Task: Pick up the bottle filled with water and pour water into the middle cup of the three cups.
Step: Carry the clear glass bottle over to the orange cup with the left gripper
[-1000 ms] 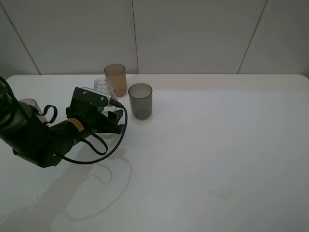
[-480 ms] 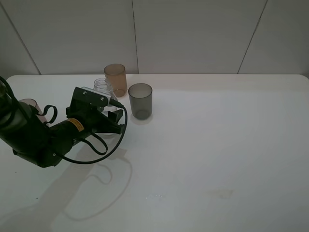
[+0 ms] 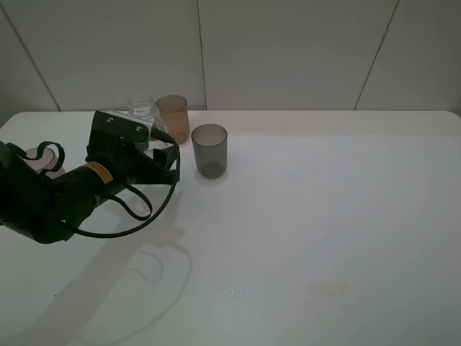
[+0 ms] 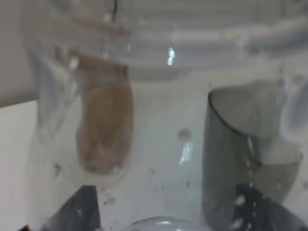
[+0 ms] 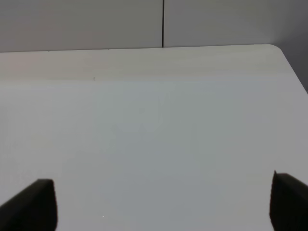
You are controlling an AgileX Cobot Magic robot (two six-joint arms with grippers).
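The left claw [image 3: 155, 146] is pinching the bottle [image 3: 141, 112] by its body and is holding it roughly upright at the back left of the table [image 3: 324, 202]. The bottle's open threaded neck is showing above the claw, against the wall [image 3: 288, 50]. Its base is hiding behind the arm, so I cannot tell whether it is touching the table. The amber cup [image 3: 173, 119] is standing just beside the bottle, on its right in the high view, close to the wall. The grey cup [image 3: 209, 150] is standing a little nearer the camera and further right, apart from the amber one. The pink cup [image 3: 34, 155] is sitting at the far left, and the left arm is covering most of it.

In the left wrist view the clear bottle is filling nearly the whole picture between the two dark fingertips [image 4: 77, 209]. The amber and grey cups are showing blurred through it, and the water level is not showing clearly.

The right claw [image 5: 161, 204] is spreading wide over bare table, with nothing between its fingertips. It is lying outside the high view.
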